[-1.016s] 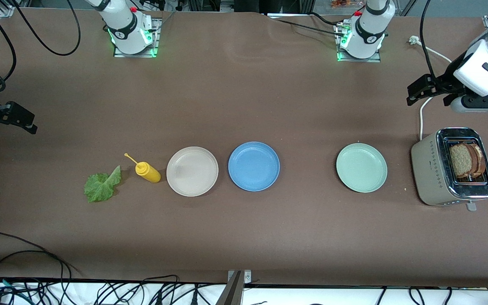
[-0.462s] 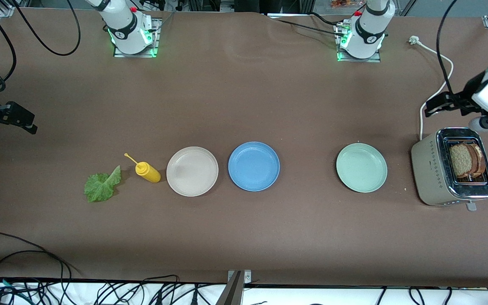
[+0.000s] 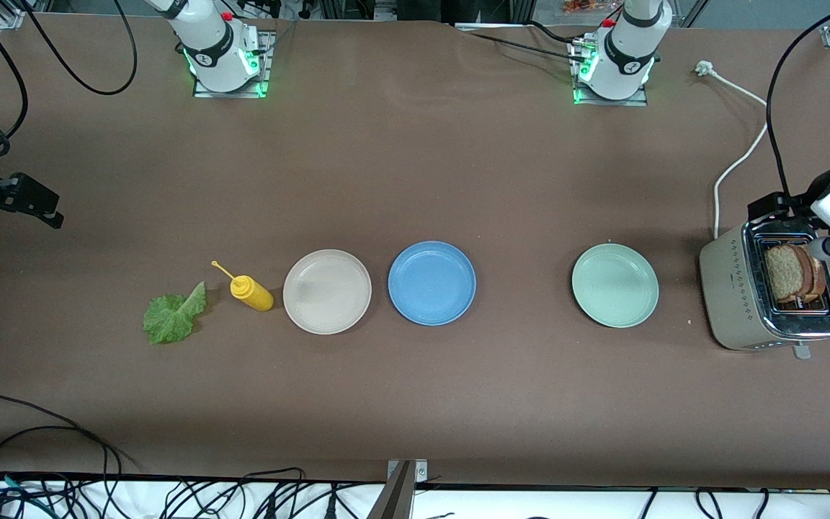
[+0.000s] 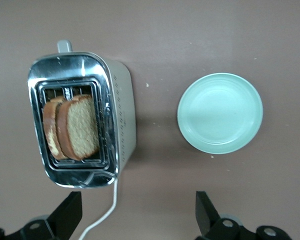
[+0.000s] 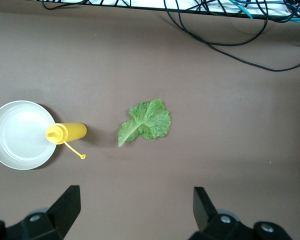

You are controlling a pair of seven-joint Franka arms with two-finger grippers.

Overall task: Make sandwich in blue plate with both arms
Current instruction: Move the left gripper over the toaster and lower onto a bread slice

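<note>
The blue plate sits bare at mid-table. Two bread slices stand upright in the toaster's slot, also seen in the left wrist view as bread slices. A green lettuce leaf lies flat toward the right arm's end, and the right wrist view shows the same lettuce leaf. My left gripper hangs open over the toaster's end nearest the bases, holding nothing; the wrist view shows the left gripper above bare table and cord. My right gripper waits open and unladen, as right gripper confirms.
A beige plate and a yellow squeeze bottle lie between the lettuce and the blue plate. A pale green plate sits beside the silver toaster. The toaster's white cord runs toward the bases. Black cables trail along the near edge.
The left arm has swung toward the front camera and its gripper now hangs over the toaster's end. The right arm has not moved. Both grippers stay open.
</note>
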